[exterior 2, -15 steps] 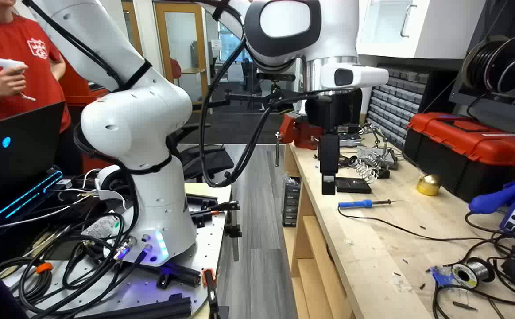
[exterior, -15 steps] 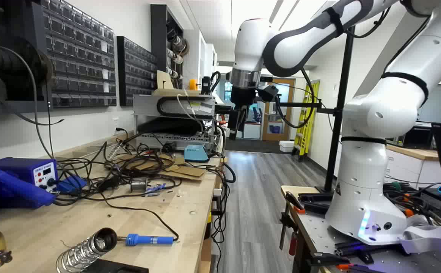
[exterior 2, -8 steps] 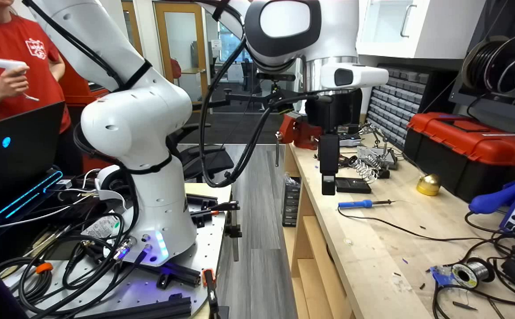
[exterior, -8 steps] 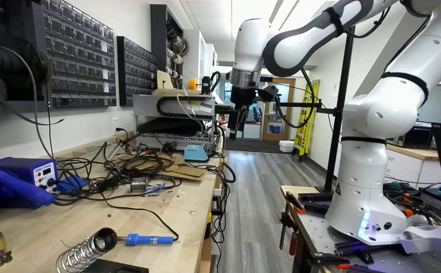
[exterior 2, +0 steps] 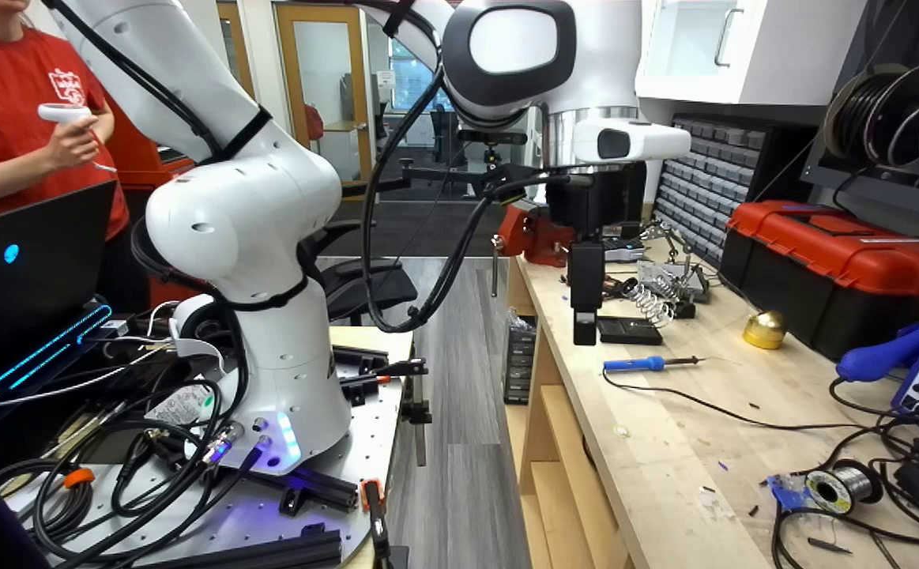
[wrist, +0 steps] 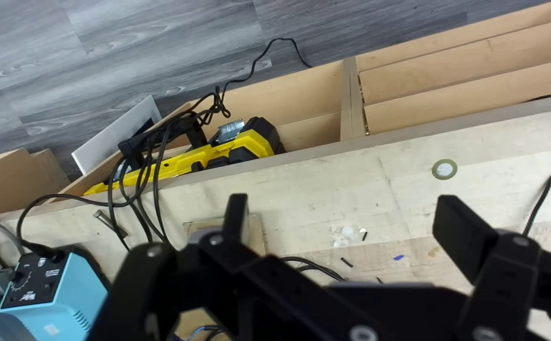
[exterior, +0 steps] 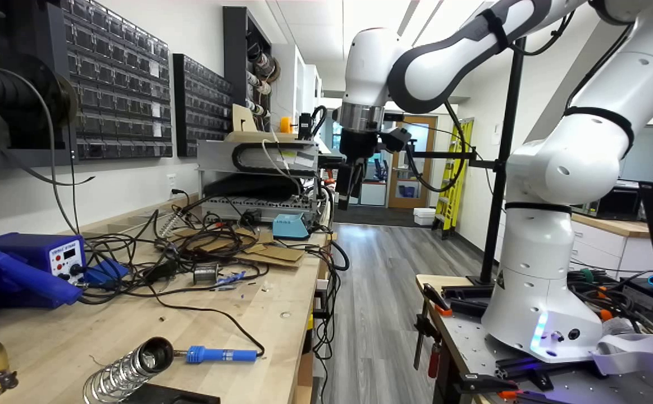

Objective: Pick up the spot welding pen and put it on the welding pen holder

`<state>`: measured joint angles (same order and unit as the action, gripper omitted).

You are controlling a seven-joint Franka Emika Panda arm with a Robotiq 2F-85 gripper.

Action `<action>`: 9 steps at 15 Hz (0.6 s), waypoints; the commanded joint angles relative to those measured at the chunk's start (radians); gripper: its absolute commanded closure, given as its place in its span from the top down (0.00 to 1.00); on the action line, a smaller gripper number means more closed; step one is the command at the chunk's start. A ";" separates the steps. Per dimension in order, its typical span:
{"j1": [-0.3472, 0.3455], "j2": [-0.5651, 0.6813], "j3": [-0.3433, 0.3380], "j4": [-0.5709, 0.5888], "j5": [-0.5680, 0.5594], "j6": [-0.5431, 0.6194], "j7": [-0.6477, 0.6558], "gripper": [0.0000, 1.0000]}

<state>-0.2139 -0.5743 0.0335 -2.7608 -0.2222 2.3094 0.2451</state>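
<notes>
1. My pincer [wrist: 347, 220] hangs spread wide near the edge of the wooden workbench [exterior 2: 688, 454]; how high, I can't judge.
2. The blue welding pen [exterior 2: 634, 363] lies on the workbench.
3. Nearby stands the coiled holder [exterior: 128, 369].

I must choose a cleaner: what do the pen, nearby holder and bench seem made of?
Pen: handle probably plastic, satin, from its even blue; tip perhaps dull metal, greyish. Holder: coil seems shiny metal wire, from glints; black base unclear. Bench: apparently pale, matte wood, by its grain.
</notes>
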 commanded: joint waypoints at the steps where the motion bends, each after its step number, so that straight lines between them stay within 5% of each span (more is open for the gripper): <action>1: 0.052 0.064 0.022 0.026 0.059 0.021 0.041 1.00; 9: 0.136 0.289 0.099 0.106 0.113 0.187 0.107 1.00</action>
<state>-0.1035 -0.3904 0.1136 -2.7095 -0.1231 2.4411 0.3054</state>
